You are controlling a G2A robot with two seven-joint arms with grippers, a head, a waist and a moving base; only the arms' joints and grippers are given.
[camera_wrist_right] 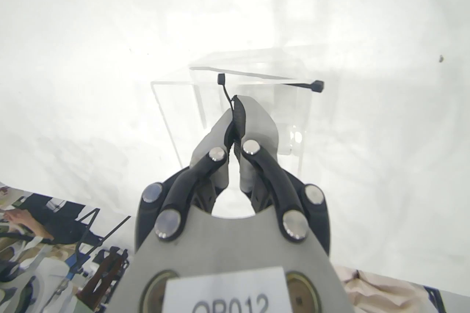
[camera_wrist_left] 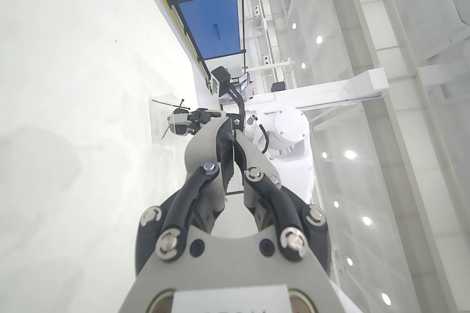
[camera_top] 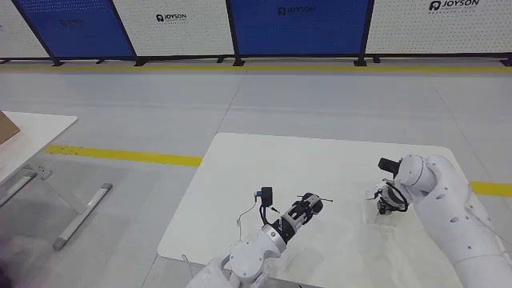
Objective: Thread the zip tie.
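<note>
Nearest of all, held up over the white table (camera_top: 240, 176), is the left gripper (camera_wrist_left: 230, 125), its black pads pressed flat together. From above, a thin black strip (camera_top: 324, 200) pokes out sideways at its tips (it looks like the strap of a tie, though it is too fine to be sure), and the pinch appears to have hold of it.

Farther along the table, toward the robot's right side, the right gripper (camera_wrist_right: 235, 103) is also closed. It clamps a black zip tie (camera_wrist_right: 226, 92) by the strap. The tie's small square head stands just clear of the fingertips, and the left wrist view shows the rest of the strap trailing out below the fingers.

Just beyond those fingertips stands a clear plastic box (camera_wrist_right: 176, 116), upright on the table. A second zip tie (camera_wrist_right: 264, 76) lies flat across its top edge, head at one end, strap running the length of the rim. The held tie's head hangs close beside it; I cannot tell whether the two touch.

Beyond the table, a yellow line (camera_top: 120, 154) crosses the grey floor, and blue and white pegboard panels (camera_top: 300, 8) close off the back
</note>
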